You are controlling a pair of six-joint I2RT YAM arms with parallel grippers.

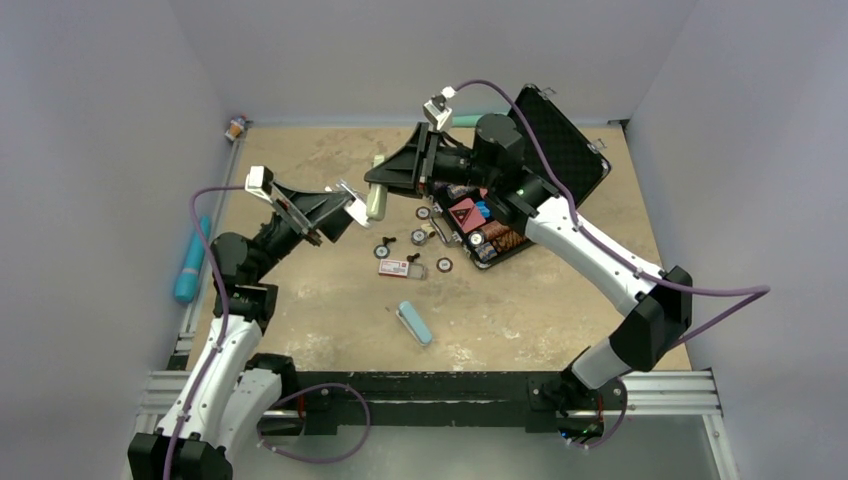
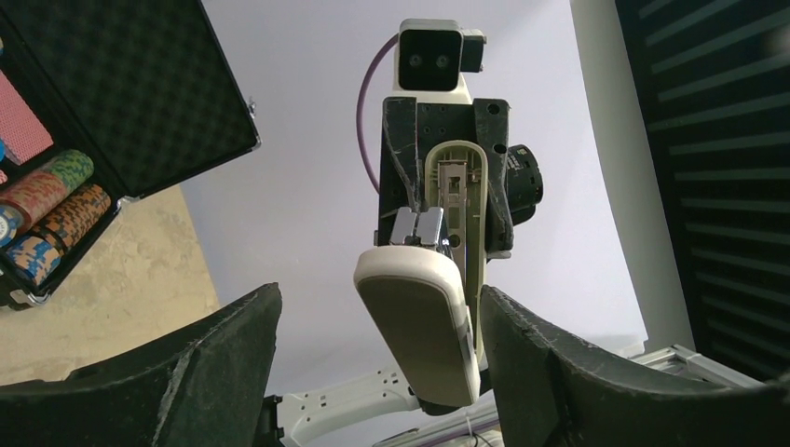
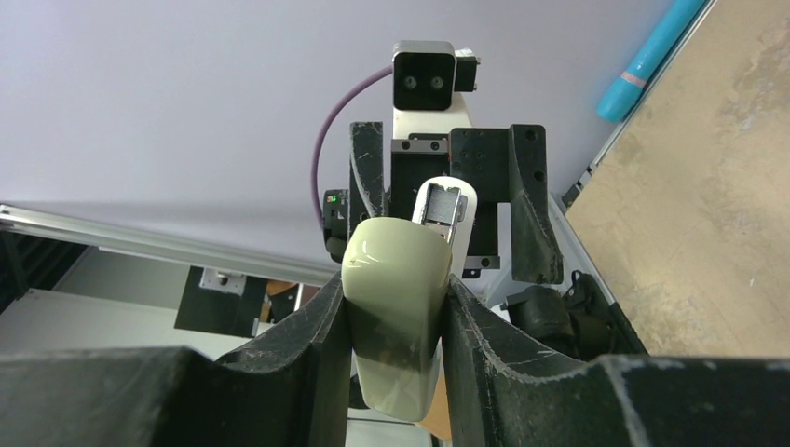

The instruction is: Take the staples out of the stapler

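Stapler hangs above the table, hinged open, clamped in our right end effector. Our left end effector gapes around its base without touching. Next, we judge, it must grip there to reach the staples.

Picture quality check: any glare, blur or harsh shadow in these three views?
Top external: even, soft light with only faint shadows on the table; the stapler is small but clear. Left wrist: the stapler is sharp against a bright, pale wall, and the near foreground is dark. Right wrist: a mild highlight on the stapler's cream shell, nothing blown out, and the foreground is dark here too.
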